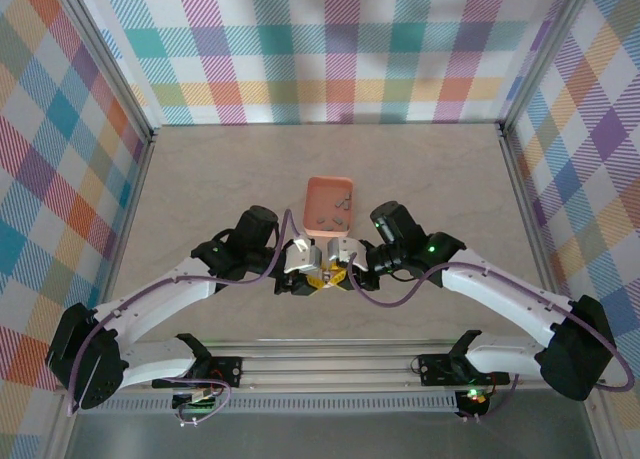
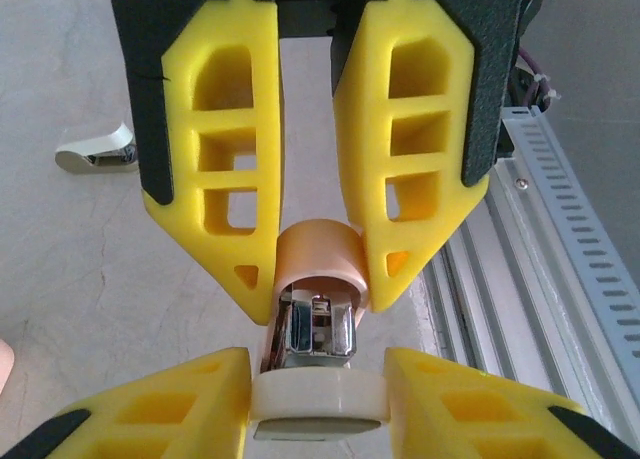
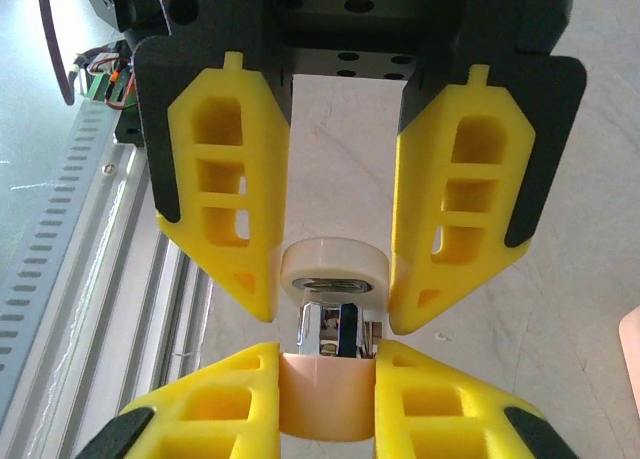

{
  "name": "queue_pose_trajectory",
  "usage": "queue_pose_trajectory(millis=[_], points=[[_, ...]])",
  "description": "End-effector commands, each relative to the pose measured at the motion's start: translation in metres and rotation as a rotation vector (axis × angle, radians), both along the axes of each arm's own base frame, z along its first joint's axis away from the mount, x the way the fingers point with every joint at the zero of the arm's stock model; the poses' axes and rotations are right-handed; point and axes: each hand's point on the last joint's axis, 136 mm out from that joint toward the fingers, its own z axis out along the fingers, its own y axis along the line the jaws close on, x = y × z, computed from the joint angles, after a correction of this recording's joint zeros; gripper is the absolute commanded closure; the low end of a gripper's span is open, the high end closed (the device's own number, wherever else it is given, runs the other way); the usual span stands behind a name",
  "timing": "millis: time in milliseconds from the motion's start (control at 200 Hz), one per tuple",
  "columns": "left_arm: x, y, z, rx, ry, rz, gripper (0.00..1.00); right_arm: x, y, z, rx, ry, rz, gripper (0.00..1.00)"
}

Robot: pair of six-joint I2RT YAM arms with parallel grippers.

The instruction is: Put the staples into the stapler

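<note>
Salmon tray (image 1: 318,191), marble table (image 1: 230,169), plaid walls (image 1: 330,49)

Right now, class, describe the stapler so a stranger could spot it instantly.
Find the salmon tray mid-table. Just nearer the arms' bases, the left hand and the right hand meet around the stapler. Unlike the tray's tiny grey staples, it is pale pink and white.

Salmon-orange tray (image 1: 313,190) at mid-table (image 1: 220,179), containing scattered grey staples (image 1: 340,221). Just near of it, left gripper (image 1: 317,273) and right gripper (image 1: 341,270) meet tip to tip, arms converging from either side.
</note>
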Motion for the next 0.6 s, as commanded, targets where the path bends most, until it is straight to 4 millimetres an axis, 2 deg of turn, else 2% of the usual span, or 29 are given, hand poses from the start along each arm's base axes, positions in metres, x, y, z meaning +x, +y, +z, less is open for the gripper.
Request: queue_pose_trajectory(millis=[0,215,270,595], points=[[-0.001,-0.003,0.017,-0.043,-0.022,-0.039,0.67,-0.004,-0.001,0.007,0.036,-0.012,0.026,0.99],[-0.003,0.002,0.015,-0.047,0.017,-0.037,0.84,-0.002,-0.009,0.006,0.076,0.008,-0.003,0.97],[-0.004,0.005,0.013,-0.052,0.037,-0.031,0.86,0.001,-0.013,0.007,0.102,0.018,-0.020,0.97],[0.008,0.013,0.038,-0.170,0.005,0.033,0.92,0.015,-0.033,0.003,0.167,0.052,-0.139,0.94]])
